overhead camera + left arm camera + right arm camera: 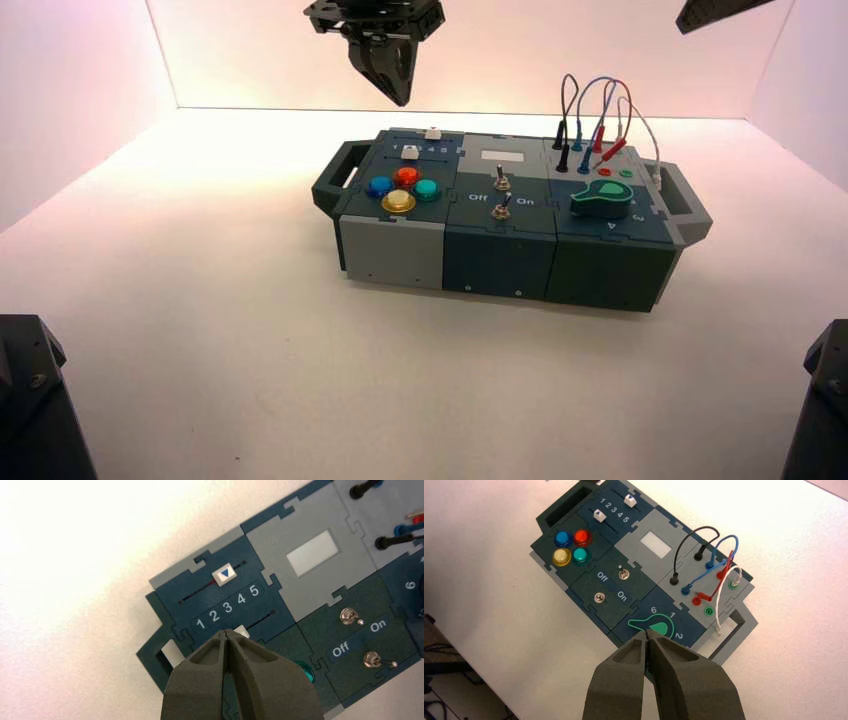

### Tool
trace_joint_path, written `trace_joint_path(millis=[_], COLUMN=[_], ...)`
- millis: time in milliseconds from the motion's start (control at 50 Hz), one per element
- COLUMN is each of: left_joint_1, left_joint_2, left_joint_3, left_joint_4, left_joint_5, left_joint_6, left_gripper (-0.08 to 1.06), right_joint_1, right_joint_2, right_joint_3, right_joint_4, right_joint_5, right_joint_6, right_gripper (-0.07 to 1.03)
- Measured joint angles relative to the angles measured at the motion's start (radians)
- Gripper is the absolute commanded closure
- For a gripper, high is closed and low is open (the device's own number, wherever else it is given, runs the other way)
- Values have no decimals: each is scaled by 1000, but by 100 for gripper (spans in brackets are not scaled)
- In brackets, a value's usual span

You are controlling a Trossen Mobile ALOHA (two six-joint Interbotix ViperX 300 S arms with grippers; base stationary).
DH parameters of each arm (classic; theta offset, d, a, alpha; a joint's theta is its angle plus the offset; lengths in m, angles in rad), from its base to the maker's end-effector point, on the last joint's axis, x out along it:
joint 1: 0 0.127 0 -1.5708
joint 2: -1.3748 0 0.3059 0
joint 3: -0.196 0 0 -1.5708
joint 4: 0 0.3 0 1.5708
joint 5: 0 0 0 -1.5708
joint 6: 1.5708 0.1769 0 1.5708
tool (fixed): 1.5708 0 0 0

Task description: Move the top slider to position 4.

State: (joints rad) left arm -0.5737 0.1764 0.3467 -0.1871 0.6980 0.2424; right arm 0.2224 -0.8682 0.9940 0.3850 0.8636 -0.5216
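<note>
Left gripper (227, 635) closed and empty, hanging above the dark teal control box's (497, 252) back-left corner. I see the top slider's tiny white knob with a blue arrow (223, 573) on the back track, roughly over the printed white digit 4, so position 4 (241, 598) is reached. Open room behind that edge. Right gripper (647, 639) closed, idle above the box's right end.

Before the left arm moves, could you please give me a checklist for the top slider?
1. Top slider in view: ok.
2. Knob level with 4: ok; it looks level with it.
3. Left gripper shut for pushing: ok.
4. Left gripper touching the slider: not ok; it hangs above the box.
5. Right gripper away from the sliders: ok; it is shut, raised on the dial side.
</note>
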Motion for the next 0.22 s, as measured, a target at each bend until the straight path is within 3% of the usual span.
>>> trace_joint_path(millis=[220], left_joint_1=[0], left_joint_2=[-44], left_joint_3=[0], left_joint_4=[0], left_joint_5=[26], left_joint_6=[0], left_gripper=[101], right_joint_1=[0], right_joint_2=[9], right_joint_3=[0], right_joint_4=[0], right_joint_5=[0], right_joint_6=[0], right_gripper=[98])
